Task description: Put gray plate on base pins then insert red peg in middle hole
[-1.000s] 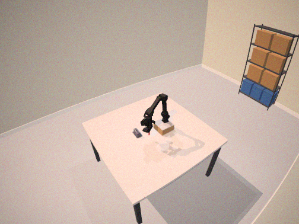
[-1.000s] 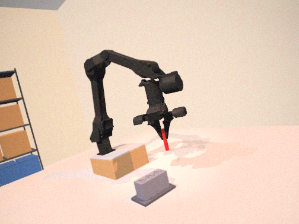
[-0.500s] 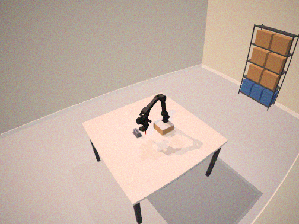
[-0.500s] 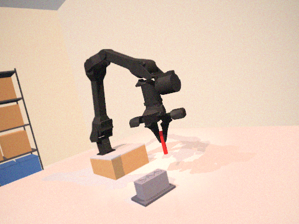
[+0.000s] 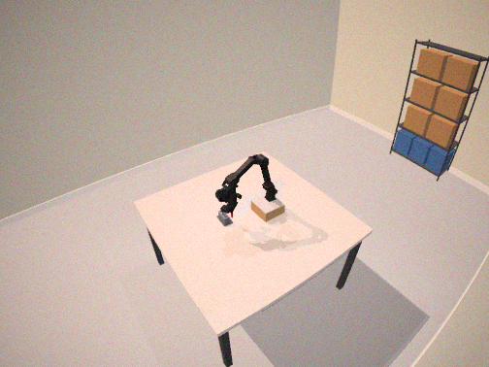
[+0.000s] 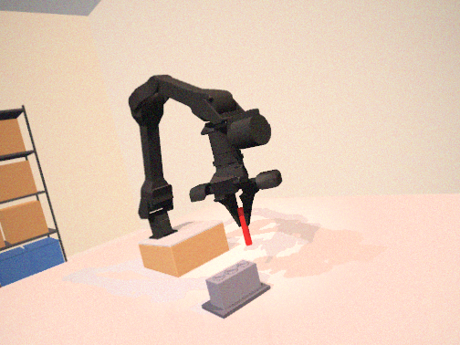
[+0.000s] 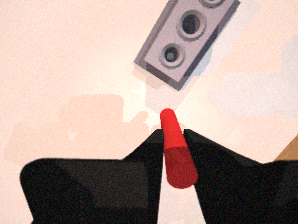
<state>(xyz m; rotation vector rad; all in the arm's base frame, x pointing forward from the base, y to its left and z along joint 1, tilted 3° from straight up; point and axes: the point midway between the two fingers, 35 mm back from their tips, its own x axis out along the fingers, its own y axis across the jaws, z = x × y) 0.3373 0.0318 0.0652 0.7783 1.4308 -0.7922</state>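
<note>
Red and cylindrical, the slim peg point(image 5: 232, 214) point(image 6: 245, 226) point(image 7: 177, 147) is held off the table, between the fingers of the black parallel-jaw gripper point(image 5: 230, 210) point(image 6: 244, 224) point(image 7: 172, 135). The fingers are closed on it, one on either side. The peg leans slightly in the exterior view, and its lower end projects past the fingertips.

Near the peg, and lower, stands the gray block-shaped plate point(image 5: 223, 216) point(image 6: 235, 283) point(image 7: 200, 40). It sits level on a dark gray flat base point(image 6: 214, 311); the base's edge shows around its foot. Three ringed openings run in a row along the top. The dark round middle hole point(image 7: 190, 24) is unfilled. A rounded pin end is visible inside one end opening; the other is cut off by the wrist frame.

The black jointed arm point(image 5: 243, 170) point(image 6: 152, 155) rises from a tan box-shaped pedestal point(image 5: 262, 212) point(image 6: 157, 260), bends at the top and reaches down to the gripper. The pedestal rests on the pale pink table point(image 5: 272, 272) point(image 6: 342, 310) point(image 7: 50, 60).

Well apart from the table, a dark metal shelf rack point(image 5: 451, 50) point(image 6: 42, 173) carries brown boxes point(image 5: 434, 63) point(image 6: 17, 178) above blue bins point(image 5: 420, 150) point(image 6: 32, 257).
</note>
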